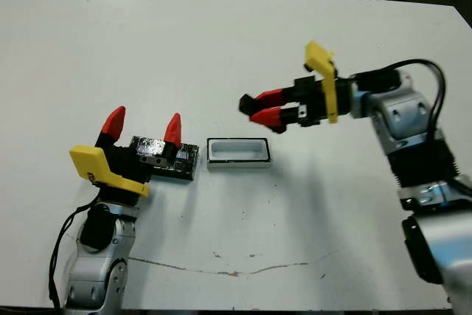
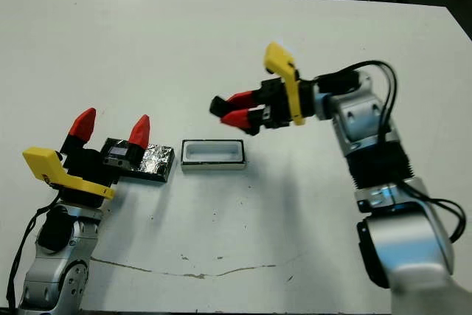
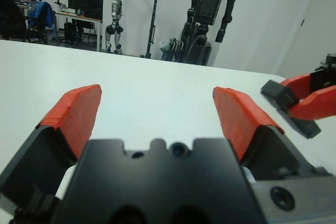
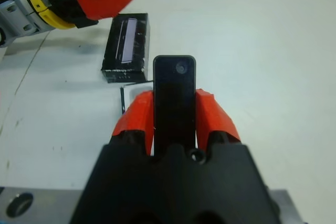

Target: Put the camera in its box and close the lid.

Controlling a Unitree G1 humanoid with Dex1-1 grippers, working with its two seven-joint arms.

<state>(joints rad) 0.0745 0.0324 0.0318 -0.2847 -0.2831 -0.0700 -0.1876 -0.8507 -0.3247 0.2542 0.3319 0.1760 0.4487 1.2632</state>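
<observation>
1. The right tool (image 1: 259, 109) is clamped on the small black oblong camera (image 4: 174, 98), one red-tipped finger pressed on each flat side of it.
2. The camera's long axis runs along the fingers, and its free end sticks out past the fingertips, pointing toward the robot's left. In the right wrist view a small round lens shows near that free end.
3. The camera is held in the air above the white counter (image 1: 221, 49), over and just to the right of the small white rectangular box (image 1: 237, 153), and not touching it.
4. The box lies open side up on the counter, its long axis running left to right, with nothing visible inside it.
5. The flat black glittery lid (image 2: 151, 161) lies on the counter just beside the box's left end; the pale stripe on its top shows in the right wrist view.
6. The left tool (image 1: 144, 127) stands wide apart with nothing between its fingers, red tips up, raised by the lid's left part.
7. Beyond the counter, the left wrist view shows dark robot frames on stands (image 3: 210, 3) against a pale wall.
</observation>
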